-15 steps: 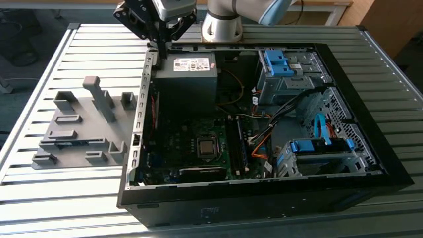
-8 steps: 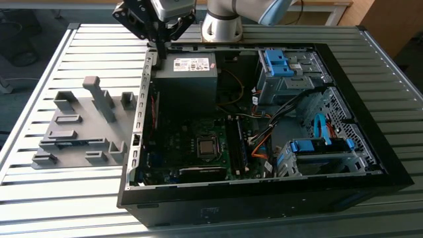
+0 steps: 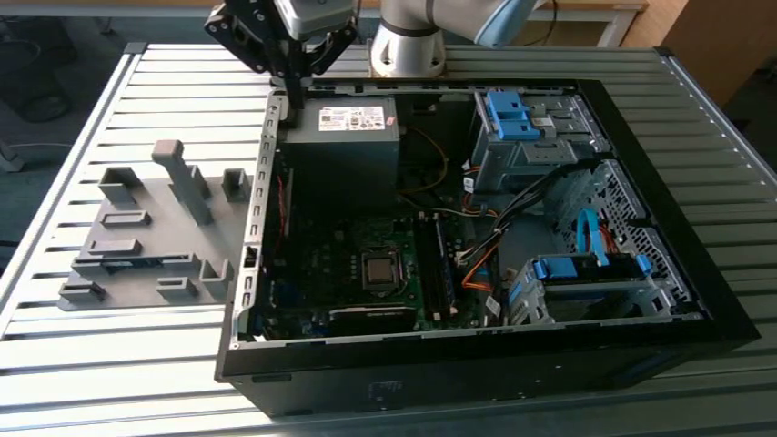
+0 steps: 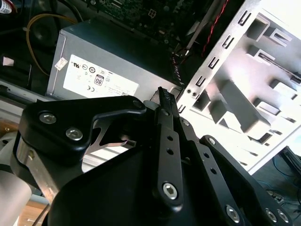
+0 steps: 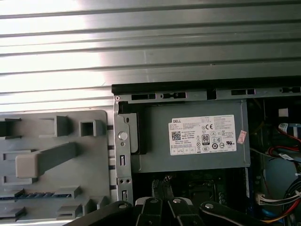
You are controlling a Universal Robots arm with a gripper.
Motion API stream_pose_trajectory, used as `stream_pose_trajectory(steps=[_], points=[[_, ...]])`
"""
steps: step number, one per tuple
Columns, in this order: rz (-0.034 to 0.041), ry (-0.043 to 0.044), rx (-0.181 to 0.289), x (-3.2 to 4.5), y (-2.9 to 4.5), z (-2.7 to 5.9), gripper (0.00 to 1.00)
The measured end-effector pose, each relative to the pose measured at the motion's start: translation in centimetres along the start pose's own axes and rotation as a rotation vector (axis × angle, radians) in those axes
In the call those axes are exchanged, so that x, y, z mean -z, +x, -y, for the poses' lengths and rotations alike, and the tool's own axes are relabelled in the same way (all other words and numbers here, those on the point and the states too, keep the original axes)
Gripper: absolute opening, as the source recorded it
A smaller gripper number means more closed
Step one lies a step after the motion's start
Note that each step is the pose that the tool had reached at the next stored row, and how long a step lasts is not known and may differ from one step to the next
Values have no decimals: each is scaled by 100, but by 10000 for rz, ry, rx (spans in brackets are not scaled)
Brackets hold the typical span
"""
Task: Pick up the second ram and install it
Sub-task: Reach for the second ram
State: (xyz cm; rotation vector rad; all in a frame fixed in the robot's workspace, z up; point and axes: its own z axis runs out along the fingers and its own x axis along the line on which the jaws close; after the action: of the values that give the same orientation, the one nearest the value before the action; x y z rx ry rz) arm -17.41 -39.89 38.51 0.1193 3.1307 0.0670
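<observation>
We see one slatted metal table [image 3: 109, 373] carrying one open computer case [image 3: 486, 355], with one robot arm [image 3: 407, 45] mounted behind the case. The exterior view gives us the whole inside of the case: one board, two blue drive cages and a long green strip [image 3: 435, 271] standing on edge on the board.

Outside the case, just beside its side wall on the exterior view's left, lies one grey plate [image 3: 158, 205] with several grey blocks on it. Inside the case, at the rear corner nearest the plate, sits one grey power supply [image 3: 340, 150]. The first wrist view looks straight down on its white label, and the second wrist view shows it from the side.

The gripper [image 3: 291, 80] hangs over that rear corner, next to the power supply. The second wrist view brings its black fingers [image 4: 164, 106] close up. They are pressed together with nothing between them.

The second ram [image 3: 134, 262] stands on edge in a slot of the grey plate, well apart from the gripper. In the first wrist view it [image 5: 35, 194] is a thin blue strip with only its top edge showing, so we cannot make out any chips or label.
</observation>
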Motion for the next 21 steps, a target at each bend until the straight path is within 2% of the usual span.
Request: stream_pose_trajectory(steps=[21], points=[[-29,3,-1,-11,62,5,11]])
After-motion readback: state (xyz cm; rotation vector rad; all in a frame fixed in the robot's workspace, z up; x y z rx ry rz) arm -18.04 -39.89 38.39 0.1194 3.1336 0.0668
